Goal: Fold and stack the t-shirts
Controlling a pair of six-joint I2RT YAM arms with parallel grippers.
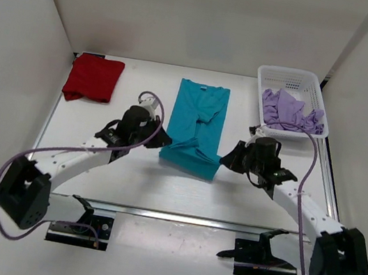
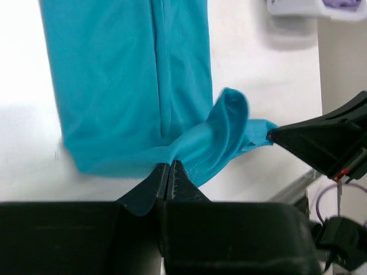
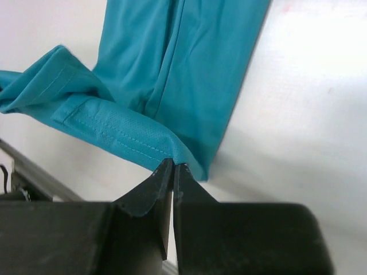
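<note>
Teal-blue soft cloth t-shirt [image 1: 197, 122] is partly lifted, left of white plastic mesh basket [image 1: 290, 73]. Left gripper [image 2: 168, 172] and right gripper [image 3: 173, 167] each pinch its hem, jaws pressed together on cloth.

Plain teal-blue t-shirt [image 1: 197, 122] on the white worktop [image 1: 133, 185]; left of it a deep red t-shirt [image 1: 93, 79], right of it a pale lavender t-shirt [image 1: 289, 111] in a white mesh basket [image 1: 287, 77].
</note>
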